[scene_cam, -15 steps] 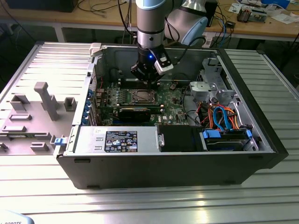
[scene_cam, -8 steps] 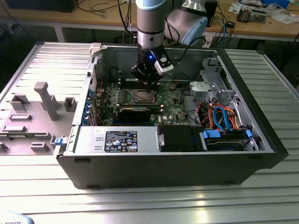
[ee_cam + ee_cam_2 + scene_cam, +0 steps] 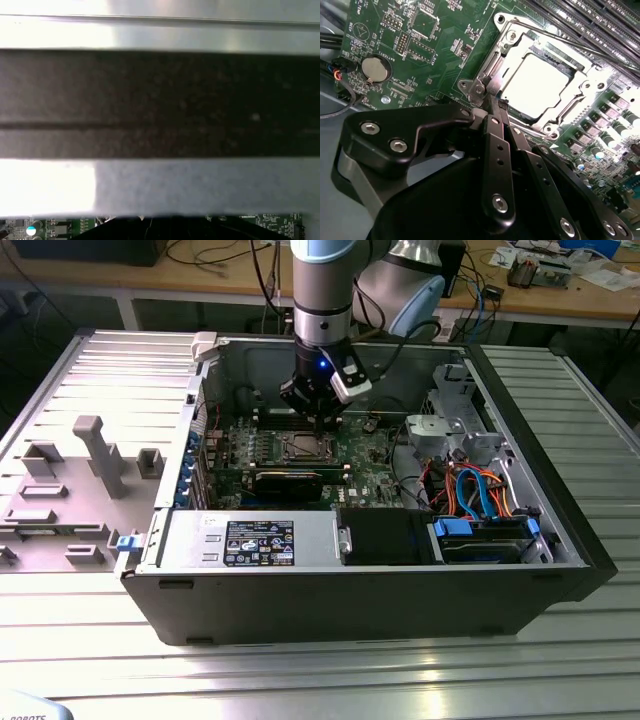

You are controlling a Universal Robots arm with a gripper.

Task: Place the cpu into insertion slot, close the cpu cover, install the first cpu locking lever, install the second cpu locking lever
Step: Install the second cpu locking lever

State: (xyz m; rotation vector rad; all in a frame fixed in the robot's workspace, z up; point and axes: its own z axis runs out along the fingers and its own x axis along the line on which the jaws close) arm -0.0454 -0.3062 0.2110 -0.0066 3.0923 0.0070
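The cpu lies flat, silver face up, in the insertion slot on the green board. The silver cpu cover is down over it, framing the chip. A thin wire locking lever runs along the socket's far edge, and another lever lies along the side nearest my fingers. My gripper is shut, its black fingers pressed together. The tips sit at the socket corner by the end of the near lever. In the exterior view the gripper hangs just above the socket.
A round coin battery sits on the board beside the socket, and long memory slots run behind it. A black expansion card, the power supply and a drive bay with blue cables crowd the case's front. The case walls enclose everything.
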